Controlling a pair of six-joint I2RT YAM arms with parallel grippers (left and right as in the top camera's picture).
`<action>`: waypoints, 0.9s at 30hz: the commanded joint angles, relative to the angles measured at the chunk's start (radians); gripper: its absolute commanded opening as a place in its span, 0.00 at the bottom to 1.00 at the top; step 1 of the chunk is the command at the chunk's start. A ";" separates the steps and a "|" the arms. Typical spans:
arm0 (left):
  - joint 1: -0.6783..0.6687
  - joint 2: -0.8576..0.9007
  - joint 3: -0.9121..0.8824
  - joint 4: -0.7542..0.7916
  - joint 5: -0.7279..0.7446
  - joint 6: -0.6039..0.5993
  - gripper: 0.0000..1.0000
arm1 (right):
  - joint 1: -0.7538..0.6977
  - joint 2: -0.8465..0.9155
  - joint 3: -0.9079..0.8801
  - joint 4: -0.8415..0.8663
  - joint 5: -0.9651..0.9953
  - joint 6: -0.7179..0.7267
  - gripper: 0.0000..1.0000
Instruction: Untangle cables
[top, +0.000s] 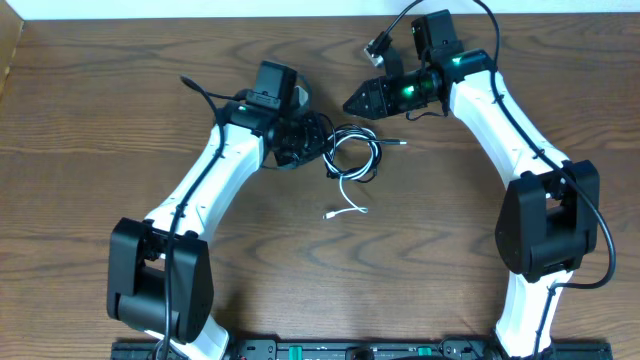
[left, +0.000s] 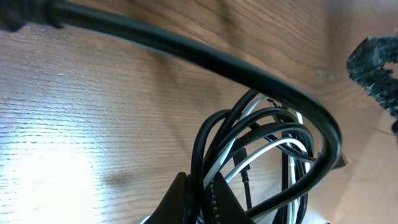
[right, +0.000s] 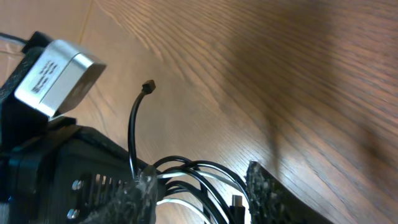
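Left claw (left: 200, 196) tight around a coil of thin black and white cables (top: 352, 152); right claw (right: 200, 173) partly open, empty.

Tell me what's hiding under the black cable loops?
A white cable weaves beneath the black cable, wooden table below. Inside the left end effector their crossing is covered.

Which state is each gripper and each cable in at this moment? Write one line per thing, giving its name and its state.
Left gripper, shut on the cables.
Right gripper, open, nothing gripped.
Black cable, coiled and tangled with the white cable.
White cable, looped through the black coil, one end lying free.
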 joint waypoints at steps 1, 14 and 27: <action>0.003 -0.002 0.003 0.003 0.092 -0.015 0.08 | 0.035 -0.039 0.017 0.003 -0.037 -0.021 0.40; 0.003 -0.002 0.003 -0.017 0.106 -0.015 0.07 | 0.088 -0.039 0.017 0.029 -0.048 -0.043 0.35; 0.003 -0.002 0.002 -0.043 0.069 0.121 0.07 | 0.099 -0.039 0.016 -0.070 0.015 -0.044 0.01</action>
